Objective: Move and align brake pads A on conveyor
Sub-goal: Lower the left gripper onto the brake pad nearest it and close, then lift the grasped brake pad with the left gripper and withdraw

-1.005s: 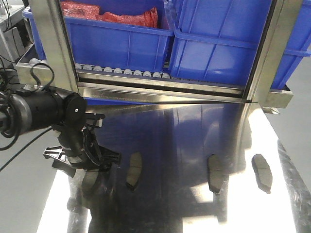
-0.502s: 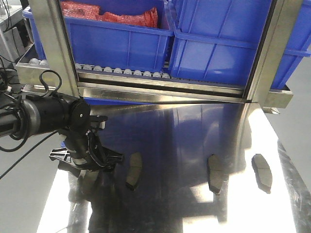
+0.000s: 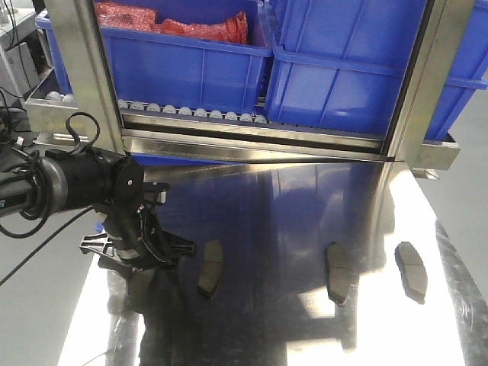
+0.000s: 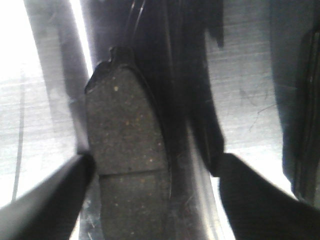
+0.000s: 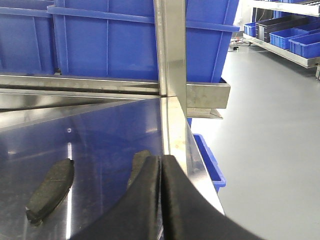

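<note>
The left gripper (image 4: 155, 167) hangs low over the mirror-like steel table (image 3: 267, 221), jaws spread wide, with one brake pad (image 4: 127, 155) lying flat between its fingers (image 4: 50, 200) (the left one at the pad's edge, the right one clear of it). The right gripper (image 5: 161, 192) has its jaws pressed together on nothing; a second pad (image 5: 137, 162) sits half hidden just behind it, a third pad (image 5: 50, 186) further left. A fourth pad (image 3: 210, 267) lies near the left gripper, below the blue bins (image 3: 191, 61)
</note>
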{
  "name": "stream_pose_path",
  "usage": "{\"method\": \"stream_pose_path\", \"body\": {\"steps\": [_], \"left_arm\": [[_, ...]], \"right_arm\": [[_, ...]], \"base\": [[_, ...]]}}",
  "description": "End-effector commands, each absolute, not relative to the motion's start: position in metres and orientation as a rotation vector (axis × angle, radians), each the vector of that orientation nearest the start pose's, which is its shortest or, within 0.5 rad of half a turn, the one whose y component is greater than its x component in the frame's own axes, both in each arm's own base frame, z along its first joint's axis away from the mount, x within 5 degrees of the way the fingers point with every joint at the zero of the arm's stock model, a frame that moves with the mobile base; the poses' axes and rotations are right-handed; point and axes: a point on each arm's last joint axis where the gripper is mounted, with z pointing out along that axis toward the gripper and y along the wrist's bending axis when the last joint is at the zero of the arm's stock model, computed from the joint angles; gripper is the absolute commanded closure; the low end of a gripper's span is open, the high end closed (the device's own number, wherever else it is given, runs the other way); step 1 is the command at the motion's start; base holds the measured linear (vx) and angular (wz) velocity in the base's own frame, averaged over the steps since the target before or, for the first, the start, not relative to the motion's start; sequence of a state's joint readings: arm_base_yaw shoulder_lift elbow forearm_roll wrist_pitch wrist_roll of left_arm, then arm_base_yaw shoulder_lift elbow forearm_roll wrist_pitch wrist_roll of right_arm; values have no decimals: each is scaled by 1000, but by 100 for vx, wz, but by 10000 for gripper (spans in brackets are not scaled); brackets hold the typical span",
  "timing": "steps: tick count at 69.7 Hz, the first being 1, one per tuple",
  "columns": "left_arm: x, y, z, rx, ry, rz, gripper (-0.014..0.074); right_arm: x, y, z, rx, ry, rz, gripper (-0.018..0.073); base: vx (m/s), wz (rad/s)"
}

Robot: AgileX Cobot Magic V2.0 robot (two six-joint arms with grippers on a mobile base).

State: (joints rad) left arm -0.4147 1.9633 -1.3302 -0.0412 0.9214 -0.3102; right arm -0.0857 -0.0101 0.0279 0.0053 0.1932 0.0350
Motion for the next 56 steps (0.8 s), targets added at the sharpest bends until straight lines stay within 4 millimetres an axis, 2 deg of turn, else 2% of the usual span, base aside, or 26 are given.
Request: {"method": "stream_pose_path", "body": {"steps": [1,2,9,10,25,33,40,56], "left_arm": [[346,-157,190,100,2995,-147,310],[346,-156,190,101,2996,-145,327],[346,-155,190,116,3000,-117,599],[346,-155,190,118,2999,-114,606],[347,-153,191,155,2989,-84,604],[345,-152,197,174,2977,-88,604],[341,-154,211,189,2939,-109,604],[325,-148,261,232,2813,-105,604]], "right_arm": [[56,-5,190,98,1621,-46,571],[56,-5,190,98,1621,-46,571],[56,-5,190,98,1621,-46,571],[56,-5,190,98,1621,-46,571],[56,-5,190,98,1621,-46,571],[56,-5,190,98,1621,-46,571],[56,-5,190,98,1617,-46,571],[56,-5,190,98,1617,-46,571]], "base": [[0,0],[0,0],[0,0],[0,0],[0,0],[0,0],[0,0],[0,0]]}}
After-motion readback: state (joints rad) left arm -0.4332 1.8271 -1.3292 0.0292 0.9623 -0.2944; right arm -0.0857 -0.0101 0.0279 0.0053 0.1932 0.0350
